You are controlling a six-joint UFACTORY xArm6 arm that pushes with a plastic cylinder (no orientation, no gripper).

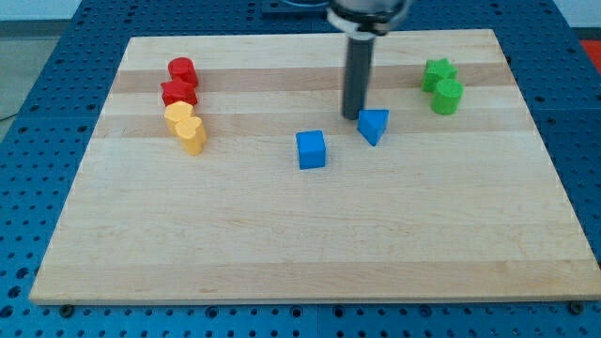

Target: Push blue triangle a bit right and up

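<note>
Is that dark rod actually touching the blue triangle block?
Cannot tell. In the camera view, my tip sits right against the upper left edge of the blue triangle, with no visible gap, but the rod's shadow hides whether they truly meet.

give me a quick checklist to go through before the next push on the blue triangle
1. Blue triangle in sight, unobstructed: ok.
2. My tip at the triangle's upper left edge: contact cannot tell.
3. Tip on the side suited to a right-and-up push: not ok, it sits left and above, not below.
4. Blue cube out of the path: ok.
5. Green blocks at upper right apart from the triangle: ok.
6. Board room on the right: ok.
</note>
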